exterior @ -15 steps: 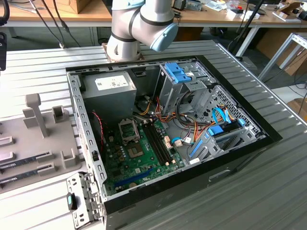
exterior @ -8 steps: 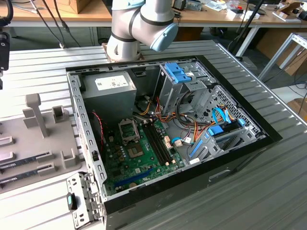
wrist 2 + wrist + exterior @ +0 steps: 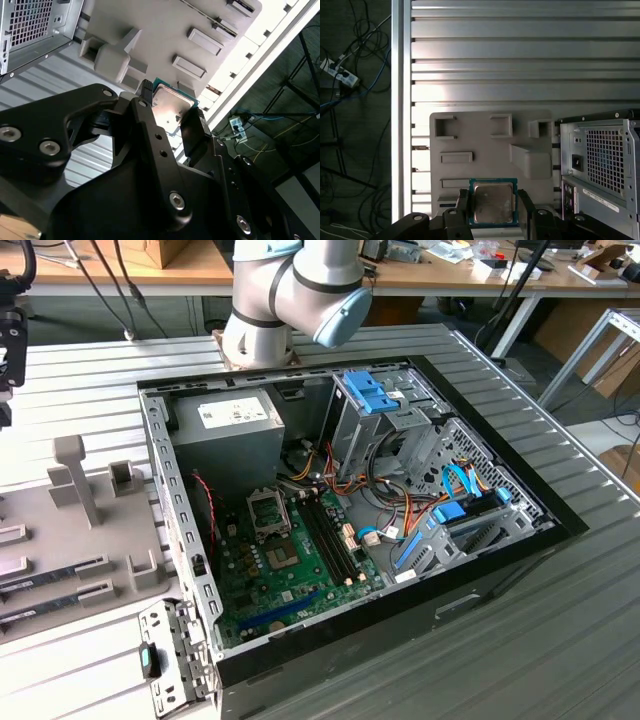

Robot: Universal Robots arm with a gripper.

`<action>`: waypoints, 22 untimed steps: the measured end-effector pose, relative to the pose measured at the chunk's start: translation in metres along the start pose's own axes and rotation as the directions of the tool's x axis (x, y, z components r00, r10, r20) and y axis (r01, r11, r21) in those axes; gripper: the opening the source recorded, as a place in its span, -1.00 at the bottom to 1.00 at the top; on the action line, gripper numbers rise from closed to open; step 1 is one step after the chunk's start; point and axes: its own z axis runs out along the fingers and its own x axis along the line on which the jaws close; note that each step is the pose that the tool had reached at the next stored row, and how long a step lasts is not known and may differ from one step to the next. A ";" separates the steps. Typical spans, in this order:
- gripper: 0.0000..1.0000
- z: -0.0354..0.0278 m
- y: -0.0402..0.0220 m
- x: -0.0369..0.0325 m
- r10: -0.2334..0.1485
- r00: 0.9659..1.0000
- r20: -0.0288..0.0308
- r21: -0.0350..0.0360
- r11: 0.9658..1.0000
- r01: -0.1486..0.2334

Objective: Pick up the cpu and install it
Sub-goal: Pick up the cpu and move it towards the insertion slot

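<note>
I hold the cpu [image 3: 492, 204] pinched in the end effector [image 3: 493, 197].
Its fingers [image 3: 526, 207] clamp opposite edges, leaving the metal top untouched, above the grey fixture tray [image 3: 485, 145].

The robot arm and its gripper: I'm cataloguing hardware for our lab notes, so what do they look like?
The silver-grey tubular robot arm has rounded joints, one closed by a light blue round cap. The matte black metal gripper is built of flat angular link plates with silver screw heads and ends in two narrow black fingers.
</note>
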 end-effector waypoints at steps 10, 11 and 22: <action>-0.05 0.0002 0.0001 -0.0062 0.000 1.000 0.000 0.001 1.000 0.000; -0.05 0.0002 0.0001 -0.0067 0.000 1.000 0.000 0.001 1.000 0.000; -0.05 0.0004 0.0002 -0.0126 0.000 1.000 0.000 0.003 1.000 0.000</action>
